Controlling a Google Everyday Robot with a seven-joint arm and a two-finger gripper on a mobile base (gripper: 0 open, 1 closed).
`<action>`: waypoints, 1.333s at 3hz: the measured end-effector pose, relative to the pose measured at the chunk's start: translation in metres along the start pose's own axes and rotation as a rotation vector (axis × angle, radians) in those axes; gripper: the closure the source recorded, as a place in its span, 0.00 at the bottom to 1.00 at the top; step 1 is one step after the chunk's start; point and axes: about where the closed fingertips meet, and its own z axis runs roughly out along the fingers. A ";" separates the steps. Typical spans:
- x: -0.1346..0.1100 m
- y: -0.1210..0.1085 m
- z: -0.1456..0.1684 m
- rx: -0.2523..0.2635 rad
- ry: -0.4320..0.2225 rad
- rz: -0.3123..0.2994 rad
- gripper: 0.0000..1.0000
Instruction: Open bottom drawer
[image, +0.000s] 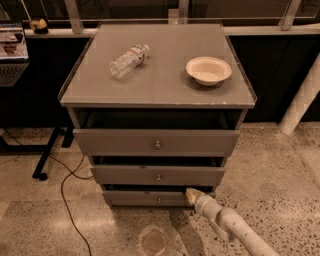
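Camera view, grey flat-fronted bottom drawer (131, 198), round central knob (159, 201), end effector (192, 195) at its right, grip unclear

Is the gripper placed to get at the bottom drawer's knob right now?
No. The gripper is low against the bottom drawer front, well right of its knob, though nothing visible lies between them.

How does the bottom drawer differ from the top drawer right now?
The top drawer front looks tallest and widest; the bottom drawer front shortest and narrowest. The top drawer shows a deep dark gap above it, the bottom drawer a thin one. The tool is at the bottom drawer's right end, away from the top drawer. Both are grey and flat-fronted.
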 end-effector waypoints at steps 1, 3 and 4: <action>0.009 -0.029 0.022 0.063 0.020 -0.021 1.00; 0.013 -0.036 0.036 0.091 0.053 -0.034 1.00; 0.018 -0.034 0.037 0.086 0.086 -0.034 1.00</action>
